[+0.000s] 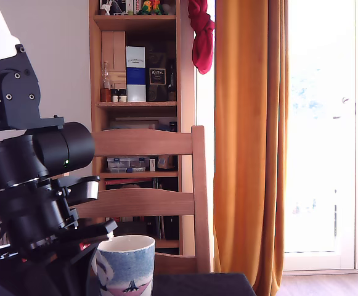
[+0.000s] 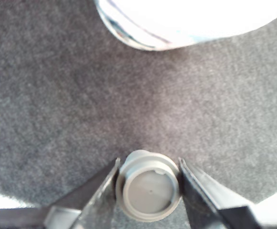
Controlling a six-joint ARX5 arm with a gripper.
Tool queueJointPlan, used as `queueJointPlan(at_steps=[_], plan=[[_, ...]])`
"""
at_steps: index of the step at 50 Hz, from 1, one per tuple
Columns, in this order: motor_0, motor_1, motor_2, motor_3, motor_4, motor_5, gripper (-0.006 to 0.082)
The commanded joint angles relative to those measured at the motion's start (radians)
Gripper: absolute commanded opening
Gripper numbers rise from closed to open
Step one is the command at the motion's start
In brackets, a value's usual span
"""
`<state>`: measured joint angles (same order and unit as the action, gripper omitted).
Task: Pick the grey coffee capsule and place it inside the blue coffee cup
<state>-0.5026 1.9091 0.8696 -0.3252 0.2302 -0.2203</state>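
Right now I am seeing the jaws clenching the capsule (image 2: 149, 192) in the wrist view, one black finger (image 2: 99, 195) pressing each side of it, its round grey end facing the camera. Below it the dark grey worktop (image 2: 57, 105) is lying bare. The cup (image 2: 186, 21) is showing ahead of the jaws, well apart from the capsule. In the exterior view the arm (image 1: 31, 197) is leaning beside the cup (image 1: 126, 266), on that view's left, with a wooden chair (image 1: 160, 179) standing behind.

Wooden chair (image 1: 146, 185) before bookshelf (image 1: 138, 92); orange curtain (image 1: 249, 142) beside.
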Motion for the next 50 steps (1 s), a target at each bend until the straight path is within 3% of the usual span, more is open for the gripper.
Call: queueJointPlan(at_steps=[1,15,21,34,50], plan=[[-0.003,0.013,0.031,-0.009,0.019,0.004,0.0148],[-0.005,0.013,0.163,-0.027,0.26,-0.029,0.0148],[-0.004,0.013,0.219,-0.027,0.294,-0.042,0.0148],[-0.001,0.013,0.309,-0.03,0.256,-0.04,0.0147],[-0.001,0.013,0.346,-0.118,0.018,0.019,0.0147]])
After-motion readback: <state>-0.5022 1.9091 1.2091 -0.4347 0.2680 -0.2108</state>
